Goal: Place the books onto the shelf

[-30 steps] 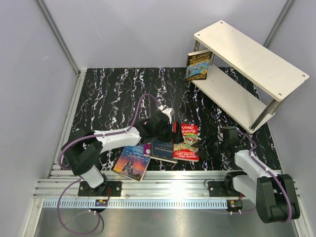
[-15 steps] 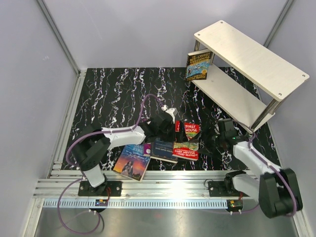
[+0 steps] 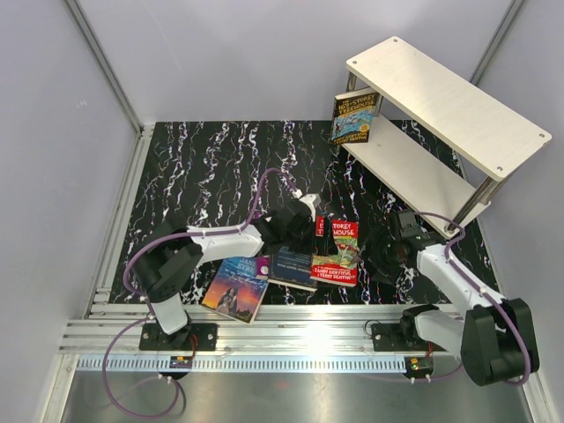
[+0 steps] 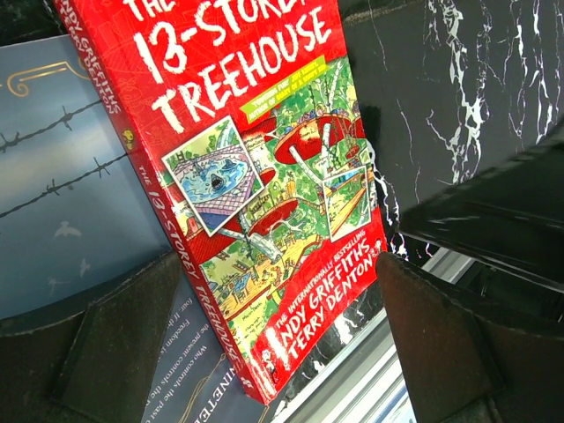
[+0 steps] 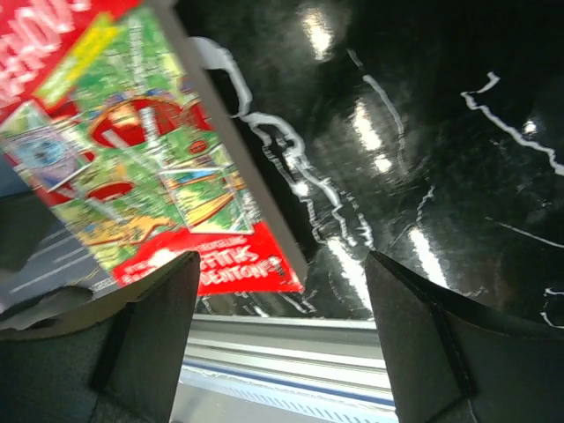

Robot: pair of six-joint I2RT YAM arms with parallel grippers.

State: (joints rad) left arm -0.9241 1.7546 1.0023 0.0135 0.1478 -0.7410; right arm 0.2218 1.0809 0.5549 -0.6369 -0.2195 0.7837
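Observation:
The red "Treehouse" book (image 3: 337, 251) (image 4: 264, 176) (image 5: 123, 150) lies on the black marbled table (image 3: 211, 176), its left side resting on the grey-blue book (image 3: 290, 266) (image 4: 62, 211). My left gripper (image 3: 321, 233) (image 4: 282, 352) is open, its fingers (image 4: 115, 352) straddling the red book without pinching it. My right gripper (image 3: 381, 257) (image 5: 278, 352) is open just right of the red book, holding nothing. The "Jane Eyre" book (image 3: 235, 288) and a sliver of the purple book (image 3: 262, 263) lie to the left. The blue-yellow "Treehouse" book (image 3: 355, 116) stands upright at the left end of the shelf (image 3: 445, 92).
The table's near edge is a ribbed metal rail (image 3: 291, 339) (image 5: 291, 352) just below the books. Grey walls close in the back and sides. The shelf's silver posts (image 3: 469, 210) stand near my right arm.
My left gripper has slid right over the red book. My right gripper has opened wider and drawn back from the book's right edge.

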